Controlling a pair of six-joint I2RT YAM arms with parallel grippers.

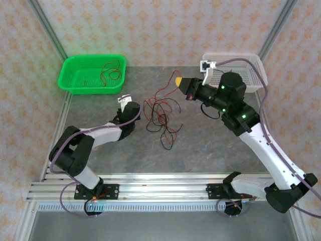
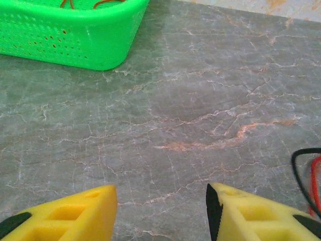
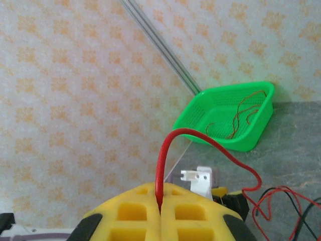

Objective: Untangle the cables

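Rail point(image 1: 165, 187) carrying both arm bases is closest, along the near table edge. Past it is the grey marbled table point(image 1: 210, 150). Left arm point(image 1: 90, 138) is folded low over it, reaching toward the middle. Left gripper point(image 1: 124, 102) is just left of the tangle, released: yellow fingers point(image 2: 75, 216) are spread, only bare tabletop between them, nothing held. One black and red loop point(image 2: 307, 175) sits at the right edge of the left wrist view, beside the right-hand finger and not touching it. The cables point(image 1: 160, 118) lie mid-table between the two grippers as a loose knot of red and black strands. Right arm point(image 1: 261, 140) comes up from its base and bends back over the table. Right gripper point(image 1: 178, 80) is raised beyond the knot and to its right, clenched on a red cable point(image 3: 165, 150). That strand comes out of the seam between the closed yellow fingertips, arcs up and over, then drops into the pile. Far left corner: green basket point(image 1: 75, 85) with a thin red wire point(image 1: 111, 70) curled inside. Far right, behind the right arm: white basket point(image 1: 253, 63); can't tell its contents. Patterned wall panels close off the back and sides.
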